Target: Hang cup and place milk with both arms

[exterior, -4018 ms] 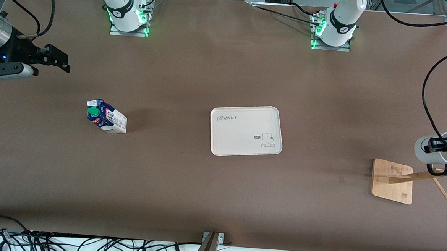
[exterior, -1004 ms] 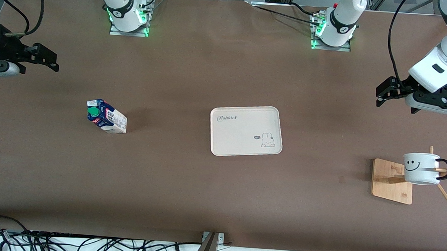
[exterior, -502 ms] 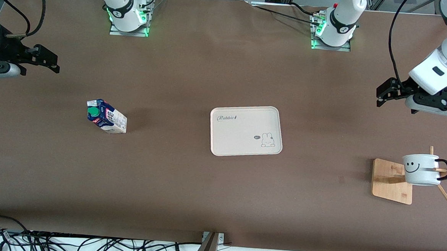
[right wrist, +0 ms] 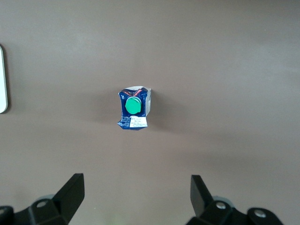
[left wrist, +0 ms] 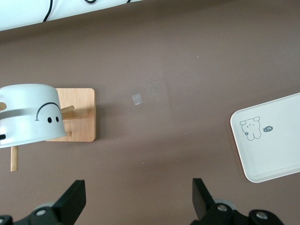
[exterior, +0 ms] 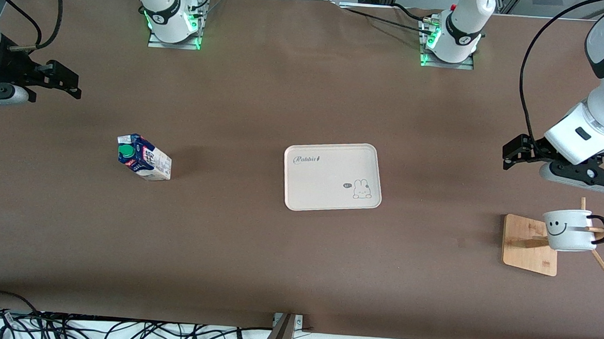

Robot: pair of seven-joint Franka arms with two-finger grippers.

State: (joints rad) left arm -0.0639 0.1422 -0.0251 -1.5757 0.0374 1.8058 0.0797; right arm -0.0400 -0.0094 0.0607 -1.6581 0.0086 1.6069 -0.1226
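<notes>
**Cup hung, left claw drifting; milk awaited its pickup**

Since 4 seconds earlier the left claw (exterior: pixel 509 152) had let go of the cup (exterior: pixel 567 230) and pulled away; over the last second it had drifted down the front view toward the rack. It hung empty and spread wide over bare counter (exterior: pixel 276 266) near the left arm's end, off to one side of the wooden rack (exterior: pixel 530 244). The cup hung by its black handle on a rack peg, smiley outward, near the left arm's end of the counter. The right claw (exterior: pixel 71 86) had barely shifted, waiting empty with fingers wide over the counter's right-arm end, close to that edge.

The milk (exterior: pixel 143 157) stood upright on the counter, between the right arm's end and the tray (exterior: pixel 332 177) at the middle, nearer the front camera than the right claw.

The step in hand looked to be the milk grasp. It would go best if the right claw came down squarely over the carton, closed across its flat sides below the gable rather than on the green cap, and lifted straight so the carton did not tip. The tray sat bare and seemed the likely target.

The right wrist view showed the milk (right wrist: pixel 133 108) from above, centred between the fingers, with a sliver of tray at the frame's edge. The left wrist view showed the cup (left wrist: pixel 29 115) overhanging the rack's base (left wrist: pixel 77 115), and a small pale scrap (left wrist: pixel 137 98) on the counter, scarcely visible in the front view.
</notes>
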